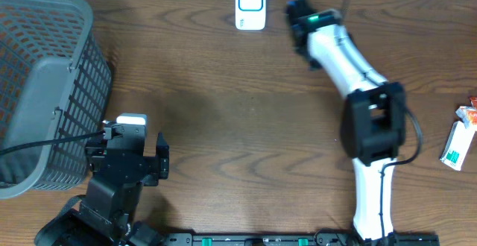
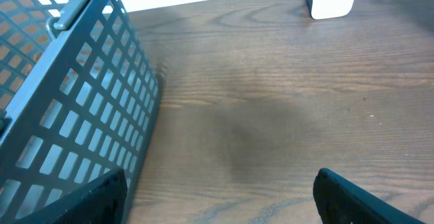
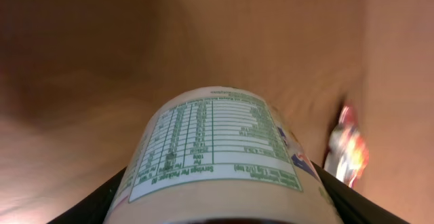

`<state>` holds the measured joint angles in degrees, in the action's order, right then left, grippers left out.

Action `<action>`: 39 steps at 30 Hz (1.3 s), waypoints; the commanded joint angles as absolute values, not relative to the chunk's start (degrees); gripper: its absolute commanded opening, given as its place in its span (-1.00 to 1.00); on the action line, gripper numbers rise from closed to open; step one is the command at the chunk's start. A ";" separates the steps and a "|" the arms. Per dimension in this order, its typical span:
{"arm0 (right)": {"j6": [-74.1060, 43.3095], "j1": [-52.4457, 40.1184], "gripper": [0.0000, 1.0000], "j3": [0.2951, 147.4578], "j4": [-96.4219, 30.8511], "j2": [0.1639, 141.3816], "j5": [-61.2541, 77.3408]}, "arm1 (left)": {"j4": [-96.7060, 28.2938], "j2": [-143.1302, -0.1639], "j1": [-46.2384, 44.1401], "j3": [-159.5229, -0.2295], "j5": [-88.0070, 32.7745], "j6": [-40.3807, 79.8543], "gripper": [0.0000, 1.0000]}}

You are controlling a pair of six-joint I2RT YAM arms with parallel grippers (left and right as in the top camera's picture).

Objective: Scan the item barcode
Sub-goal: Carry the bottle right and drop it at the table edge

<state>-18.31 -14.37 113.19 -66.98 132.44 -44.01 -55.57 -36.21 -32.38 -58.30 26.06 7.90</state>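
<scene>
**Right jaws:** clamped on a pale bottle (image 3: pixel 217 149), with one dark finger on each flank low in the right wrist view. The face turned to that camera is the nutrition panel, and I see no barcode on it (it may sit on the far side; I cannot tell).

**Left jaws:** apart and empty, both tips over bare counter (image 2: pixel 271 115), just beside the grey basket (image 2: pixel 74 95).

**Outward from the jaws:** the right arm (image 1: pixel 335 52) reaches across the counter, and its wrist ends just beside the white scanner (image 1: pixel 250 5) at the far edge. From overhead the bottle is hidden under the wrist, so I cannot say which face is toward the scanner window.

**Assessment:** I judge the pickup complete and the item leaving the scanning station.

**Outstanding:**
- The bottle must be carried to the right edge and set down. Nothing in view tells me whether a read has registered.

**Other items:** a white-and-green carton (image 1: pixel 457 145) and a red-and-white packet (image 1: pixel 468 113) lie near the right edge, well apart from the scanner and outside this step.
</scene>
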 commanded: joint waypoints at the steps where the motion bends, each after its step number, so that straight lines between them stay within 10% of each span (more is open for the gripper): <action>1: -29.69 -5.67 -0.16 113.60 -70.98 131.17 -32.75 | -55.70 -35.97 -32.56 -58.22 26.61 8.25 0.76; 20: -24.14 26.48 0.07 113.40 -60.66 135.50 -16.67 | -55.70 -35.97 -32.56 -58.22 26.61 8.25 0.76; 25: -23.11 30.20 0.98 113.40 -59.51 135.50 -19.68 | -55.70 -35.97 -32.56 -58.22 26.61 8.23 0.76; 39: -26.09 39.59 0.99 116.64 -57.78 118.34 2.85 | -55.66 -36.01 -32.56 -58.22 26.61 8.23 0.76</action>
<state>-25.23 39.09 114.06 -59.83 129.64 -8.51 -55.55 -36.21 -32.38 -58.30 26.06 7.90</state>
